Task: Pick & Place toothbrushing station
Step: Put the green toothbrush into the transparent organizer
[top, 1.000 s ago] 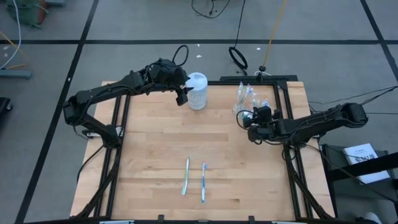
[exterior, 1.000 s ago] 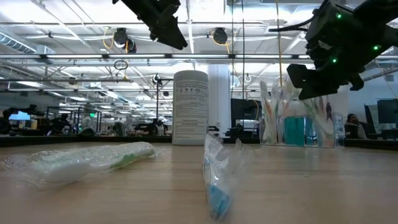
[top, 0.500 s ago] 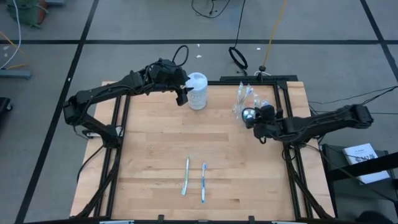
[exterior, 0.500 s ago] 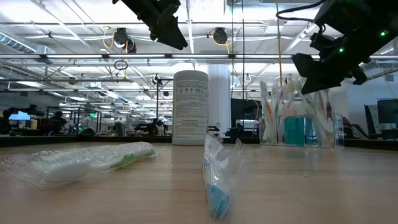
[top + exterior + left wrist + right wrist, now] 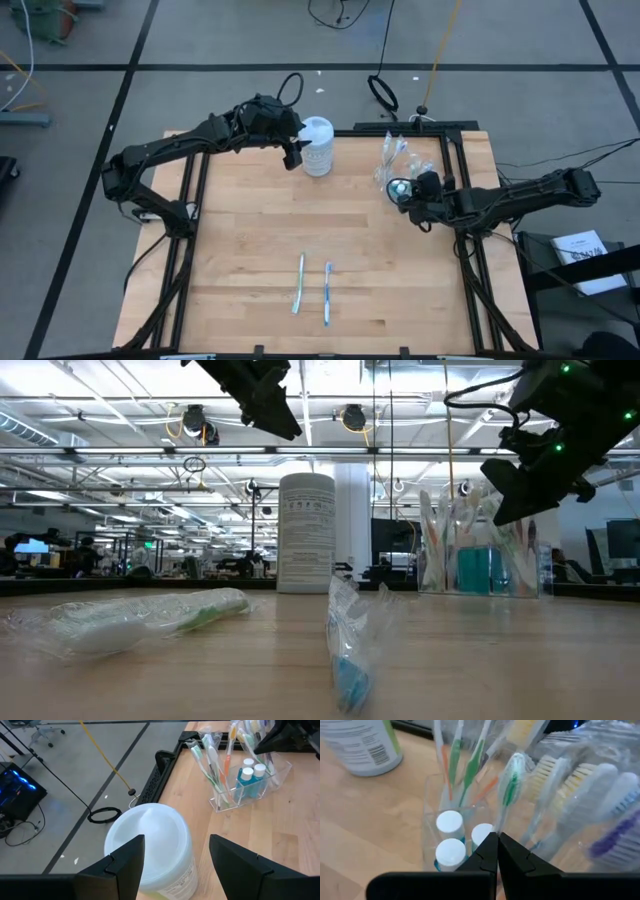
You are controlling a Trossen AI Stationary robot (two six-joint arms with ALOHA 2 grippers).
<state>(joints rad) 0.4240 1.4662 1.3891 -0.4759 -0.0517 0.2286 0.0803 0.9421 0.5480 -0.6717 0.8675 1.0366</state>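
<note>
Right wrist view: the right gripper, fingers pinched shut and empty by a green toothbrush above the clear cup at the table's far right, should be lifted straight, unsnagged.

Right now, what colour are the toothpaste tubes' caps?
White caps on teal tubes; clearest in the right wrist view.

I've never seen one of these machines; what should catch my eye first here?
The right gripper hangs at the clear plastic cup of toothbrushes, fingers pinched shut. The left gripper hovers open over the white canister at the table's far edge. Two wrapped toothbrushes lie near the front edge.
</note>
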